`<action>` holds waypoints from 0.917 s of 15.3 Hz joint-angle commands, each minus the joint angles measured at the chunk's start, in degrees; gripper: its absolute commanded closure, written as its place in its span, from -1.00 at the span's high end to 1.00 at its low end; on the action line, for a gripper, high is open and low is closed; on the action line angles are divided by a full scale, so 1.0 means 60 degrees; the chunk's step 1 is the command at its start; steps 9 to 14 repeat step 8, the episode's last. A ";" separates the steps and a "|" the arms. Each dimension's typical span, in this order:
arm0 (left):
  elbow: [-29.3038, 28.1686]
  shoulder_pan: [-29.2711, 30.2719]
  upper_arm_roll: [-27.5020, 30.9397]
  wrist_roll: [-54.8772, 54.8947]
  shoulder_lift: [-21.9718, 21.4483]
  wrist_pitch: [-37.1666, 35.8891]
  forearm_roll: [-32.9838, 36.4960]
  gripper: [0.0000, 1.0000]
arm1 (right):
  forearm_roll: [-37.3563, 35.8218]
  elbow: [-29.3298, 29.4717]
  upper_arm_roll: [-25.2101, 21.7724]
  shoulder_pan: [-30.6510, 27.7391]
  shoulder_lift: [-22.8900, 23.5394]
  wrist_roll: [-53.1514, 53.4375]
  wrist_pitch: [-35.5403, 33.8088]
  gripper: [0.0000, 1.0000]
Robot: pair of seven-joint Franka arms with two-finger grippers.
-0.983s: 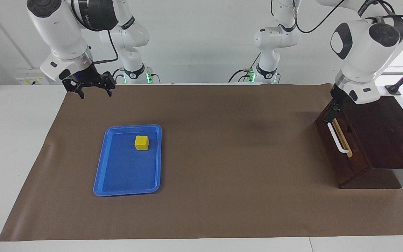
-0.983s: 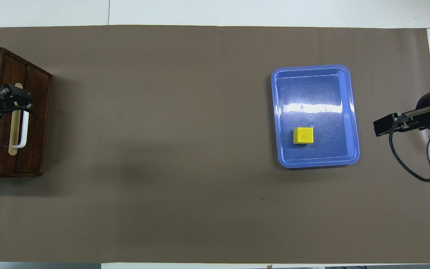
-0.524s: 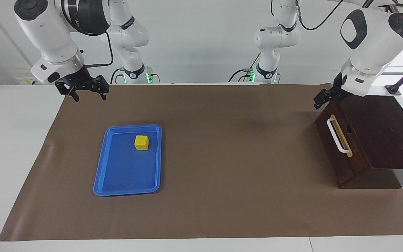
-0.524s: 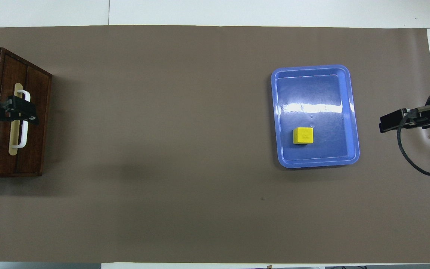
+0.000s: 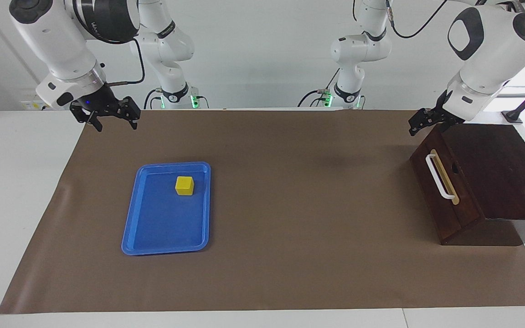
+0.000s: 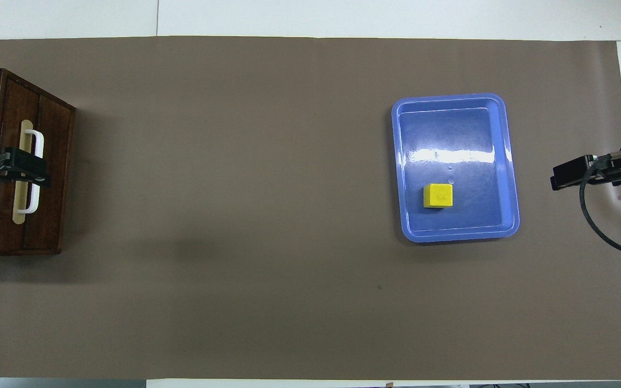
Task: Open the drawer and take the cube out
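The drawer is shut in the dark wooden box at the left arm's end of the table, its white bar handle free. My left gripper hangs open above the drawer front, holding nothing; in the overhead view this left gripper lies across the handle. The yellow cube sits in a blue tray, in the end nearer the robots. My right gripper is open in the air over the right arm's end of the mat, beside the tray.
A brown mat covers the table between the box and the tray. White tabletop shows at the right arm's end. The box's dark top slopes away from the drawer front.
My left gripper has stayed open above the drawer front, moving only slightly. The right gripper has barely moved. The drawer has stayed shut and the cube still.
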 commanded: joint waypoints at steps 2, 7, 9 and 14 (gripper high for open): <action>0.0116 -0.0011 -0.0009 0.0160 -0.0058 -0.0212 -0.0165 1.00 | 0.0097 0.0103 0.0084 -0.0088 -0.0015 0.0197 -0.0123 1.00; 0.0145 -0.0258 -0.0082 0.0131 -0.0101 -0.0300 -0.0092 1.00 | 0.0097 0.0044 0.0099 -0.0176 -0.0045 0.0124 -0.0123 1.00; 0.0131 -0.0376 -0.0097 0.0116 -0.0131 -0.0300 -0.0048 1.00 | 0.0097 0.0030 0.0099 -0.0191 -0.0045 0.0095 -0.0123 1.00; 0.0131 -0.0376 -0.0097 0.0116 -0.0131 -0.0300 -0.0048 1.00 | 0.0097 0.0030 0.0099 -0.0191 -0.0045 0.0095 -0.0123 1.00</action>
